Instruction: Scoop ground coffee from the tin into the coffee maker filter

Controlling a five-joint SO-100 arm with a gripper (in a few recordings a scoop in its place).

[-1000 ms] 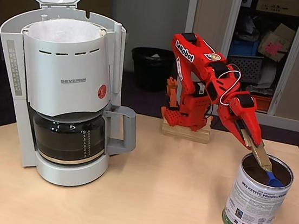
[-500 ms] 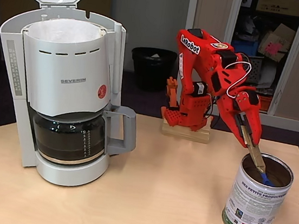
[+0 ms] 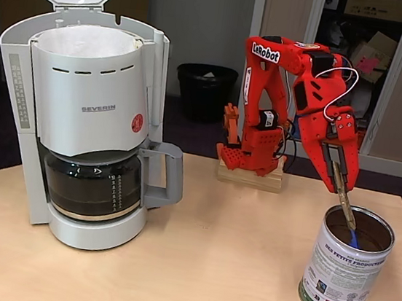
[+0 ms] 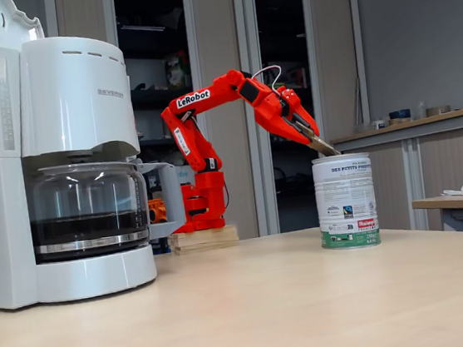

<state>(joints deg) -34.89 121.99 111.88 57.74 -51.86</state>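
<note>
My gripper (image 3: 343, 191): pinching the scoop (image 3: 352, 237) handle, tip inside the tin (image 3: 346, 265).
Tin place: near the desk's right edge.
Risk: a lifted scoop may catch the rim, tilt, and spill coffee before the filter (image 3: 87, 39).

The red arm (image 3: 285, 65) is standing on its base at the far edge of the table, with the upper link rising nearly upright and the forearm running level towards the right in a fixed view (image 3: 294, 52). The wrist is bending sharply downward, so the gripper (image 3: 343, 190) is pointing diagonally down. In another fixed view the same arm (image 4: 206, 101) is reaching out to the right and sloping down, the gripper (image 4: 322, 146) tilting low at its end. The fingers (image 3: 339, 176) are lying close together, clamping a thin handle between them. A white cable is looping beside the wrist section.
</note>
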